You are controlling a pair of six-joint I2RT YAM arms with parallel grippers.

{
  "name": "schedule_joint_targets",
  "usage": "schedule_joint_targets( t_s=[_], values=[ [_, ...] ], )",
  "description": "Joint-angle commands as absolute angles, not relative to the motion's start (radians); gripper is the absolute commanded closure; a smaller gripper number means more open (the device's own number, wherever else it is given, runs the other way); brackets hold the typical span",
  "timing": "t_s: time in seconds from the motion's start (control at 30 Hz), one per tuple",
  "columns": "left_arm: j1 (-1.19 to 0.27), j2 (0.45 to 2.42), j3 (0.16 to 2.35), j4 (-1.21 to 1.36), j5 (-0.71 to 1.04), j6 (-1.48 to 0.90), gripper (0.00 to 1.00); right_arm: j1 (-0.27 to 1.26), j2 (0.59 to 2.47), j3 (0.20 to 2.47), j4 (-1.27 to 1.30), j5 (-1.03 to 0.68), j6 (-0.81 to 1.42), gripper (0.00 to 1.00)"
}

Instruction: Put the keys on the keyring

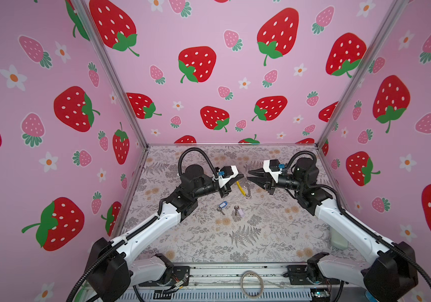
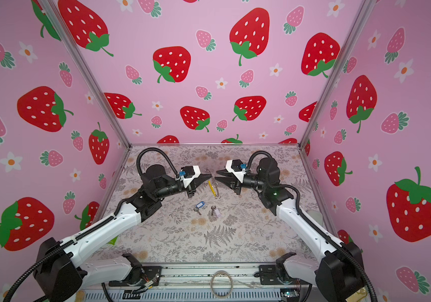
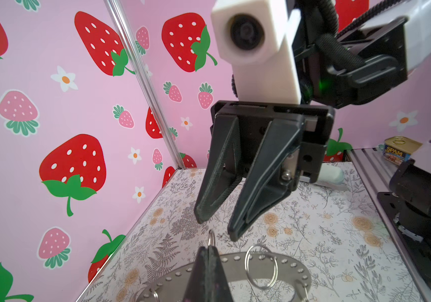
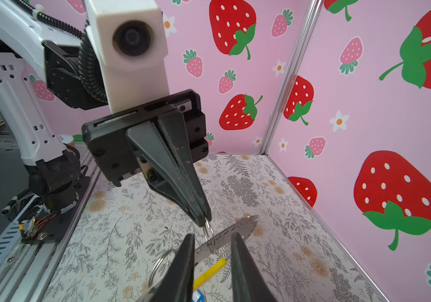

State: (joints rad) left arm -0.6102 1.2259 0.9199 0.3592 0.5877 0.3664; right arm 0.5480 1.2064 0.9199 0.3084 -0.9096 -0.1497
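The keyring (image 1: pixel 245 187), a thin grey ring with a yellow section (image 4: pixel 209 273) and small metal loops, hangs above the table's middle. My left gripper (image 1: pixel 242 177) is shut on one small loop (image 3: pixel 211 236) at the ring's top. My right gripper (image 1: pixel 248 175) faces it tip to tip and is open. In the right wrist view its fingers (image 4: pixel 238 251) stand either side of the grey ring (image 4: pixel 243 226) without touching it. Two keys lie on the table in front: one with a blue tag (image 1: pixel 222 206), one with a lilac tag (image 1: pixel 238 210).
A plain pale hoop (image 1: pixel 251 284) lies on the front rail. A white object (image 1: pixel 339 239) sits by the right wall, and a SPAM tin (image 3: pixel 398 150) stands beyond the rail. Strawberry-print walls close in the back and both sides.
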Motion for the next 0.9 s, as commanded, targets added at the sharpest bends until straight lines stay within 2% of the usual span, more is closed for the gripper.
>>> schedule_joint_targets(
  t_s=[0.0, 0.3, 0.53, 0.67, 0.7, 0.73, 0.8, 0.87],
  values=[
    [-0.606, 1.224, 0.976, 0.375, 0.633, 0.376, 1.0, 0.557, 1.218, 0.954, 0.284, -0.934, -0.149, 0.76],
    [-0.607, 1.221, 0.981, 0.363, 0.643, 0.389, 1.0, 0.56, 1.224, 0.955, 0.271, -0.939, -0.158, 0.82],
    [-0.606, 1.215, 0.985, 0.337, 0.652, 0.41, 1.0, 0.561, 1.226, 0.958, 0.261, -0.948, -0.173, 0.95],
    [-0.606, 1.205, 0.977, 0.338, 0.638, 0.412, 1.0, 0.561, 1.224, 0.957, 0.244, -0.948, -0.204, 0.98],
    [-0.606, 1.201, 0.974, 0.337, 0.635, 0.412, 0.99, 0.563, 1.22, 0.956, 0.244, -0.949, -0.212, 0.98],
    [-0.606, 1.196, 0.974, 0.335, 0.625, 0.41, 0.88, 0.564, 1.218, 0.954, 0.246, -0.941, -0.222, 0.99],
    [-0.603, 1.179, 0.964, 0.325, 0.606, 0.414, 0.73, 0.567, 1.208, 0.945, 0.245, -0.924, -0.255, 1.0],
    [-0.595, 1.154, 0.946, 0.324, 0.587, 0.411, 0.67, 0.574, 1.192, 0.928, 0.245, -0.886, -0.308, 1.0]
  ],
)
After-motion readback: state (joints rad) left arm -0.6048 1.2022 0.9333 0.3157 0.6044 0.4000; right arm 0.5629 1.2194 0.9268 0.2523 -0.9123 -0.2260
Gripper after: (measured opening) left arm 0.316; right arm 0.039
